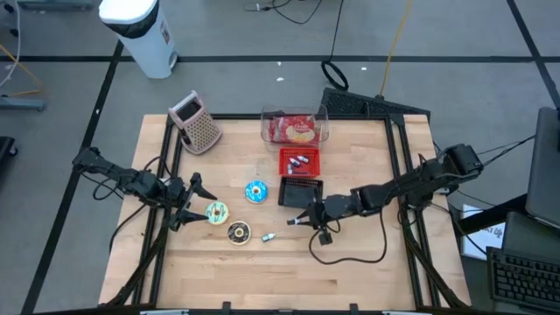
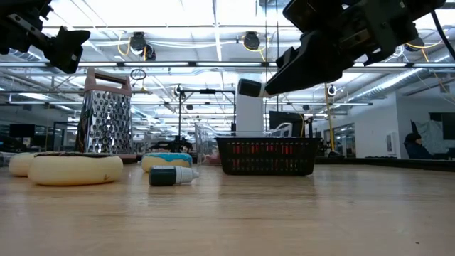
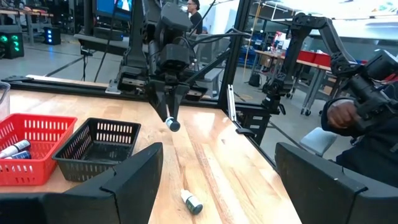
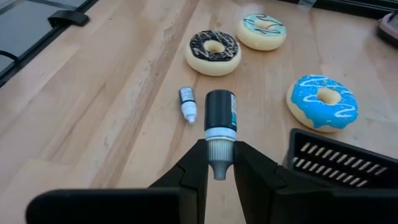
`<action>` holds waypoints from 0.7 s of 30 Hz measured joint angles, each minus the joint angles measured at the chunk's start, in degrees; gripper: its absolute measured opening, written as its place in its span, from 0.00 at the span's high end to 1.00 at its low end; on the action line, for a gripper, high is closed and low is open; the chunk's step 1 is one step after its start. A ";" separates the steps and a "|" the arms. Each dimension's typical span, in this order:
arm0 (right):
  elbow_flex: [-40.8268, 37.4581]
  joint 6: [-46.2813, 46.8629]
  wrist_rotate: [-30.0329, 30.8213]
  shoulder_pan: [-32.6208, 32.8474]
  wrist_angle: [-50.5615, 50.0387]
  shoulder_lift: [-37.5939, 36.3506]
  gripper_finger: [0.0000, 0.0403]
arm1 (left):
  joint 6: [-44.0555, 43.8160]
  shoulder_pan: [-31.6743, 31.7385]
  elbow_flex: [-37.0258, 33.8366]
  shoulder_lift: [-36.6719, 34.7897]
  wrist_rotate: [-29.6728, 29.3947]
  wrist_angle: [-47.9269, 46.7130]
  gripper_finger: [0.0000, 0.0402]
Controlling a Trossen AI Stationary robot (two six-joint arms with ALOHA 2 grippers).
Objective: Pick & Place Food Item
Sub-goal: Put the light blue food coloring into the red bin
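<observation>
A small dark dropper bottle with a white neck (image 4: 220, 118) is clamped by the right end effector (image 4: 219, 167) at the black mesh basket's (image 1: 300, 190) six o'clock above the wooden tabletop (image 1: 367, 262), while the left end effector (image 1: 194, 203), spread wide and empty, is held at nine o'clock of the teal-drizzled cream doughnut (image 1: 216, 211).

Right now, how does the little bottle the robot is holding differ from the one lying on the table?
The held bottle is gripped by its white cap in the right gripper, up off the table; the loose bottle lies on its side on the wood. The held bottle looks larger, though it is nearer that camera. Both are dark with pale caps.
</observation>
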 joint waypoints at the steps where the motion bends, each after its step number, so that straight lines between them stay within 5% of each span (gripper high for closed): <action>1: 0.00 0.00 -0.02 -0.35 -0.02 0.00 0.87 | 0.00 0.01 0.00 -0.02 0.00 0.01 0.23; 21: 0.00 -1.60 -0.23 -10.17 -0.09 0.02 0.87 | 0.00 -0.02 0.00 -0.02 0.00 0.01 0.23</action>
